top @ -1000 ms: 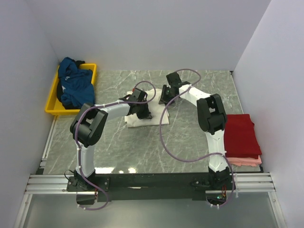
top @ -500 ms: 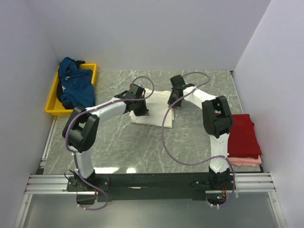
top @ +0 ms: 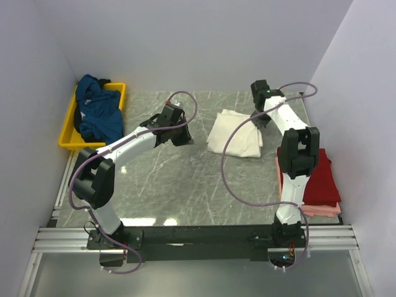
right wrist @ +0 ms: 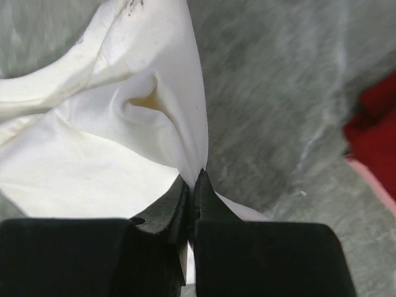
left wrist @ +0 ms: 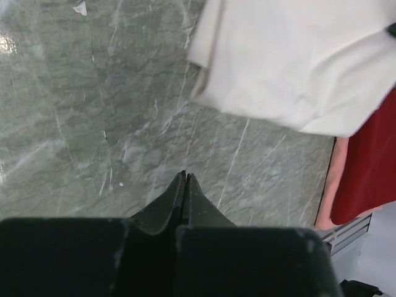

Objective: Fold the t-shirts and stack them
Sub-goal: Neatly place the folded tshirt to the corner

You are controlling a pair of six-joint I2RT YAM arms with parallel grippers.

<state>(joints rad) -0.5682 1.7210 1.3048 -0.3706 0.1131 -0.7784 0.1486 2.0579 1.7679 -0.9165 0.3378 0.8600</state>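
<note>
A: Right pincer (right wrist: 193,176) is now pressed together on the cream t-shirt (top: 235,133), pinching its edge. The cloth has slid rightward with it.
B: Left pincer (left wrist: 185,176) is shut and empty, the cloth well ahead of it. Probably a transfer toward the red t-shirt (top: 318,176), right of the pinching pincer.

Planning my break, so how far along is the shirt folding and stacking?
Done: the red shirt lies folded on the pale pink shirt at the right edge of the table. In hand: the right gripper is shut on an edge of the folded cream-white shirt; the left gripper is shut, empty. Left: stacking the cream one, then the teal-blue shirt, crumpled in the yellow tray.
</note>
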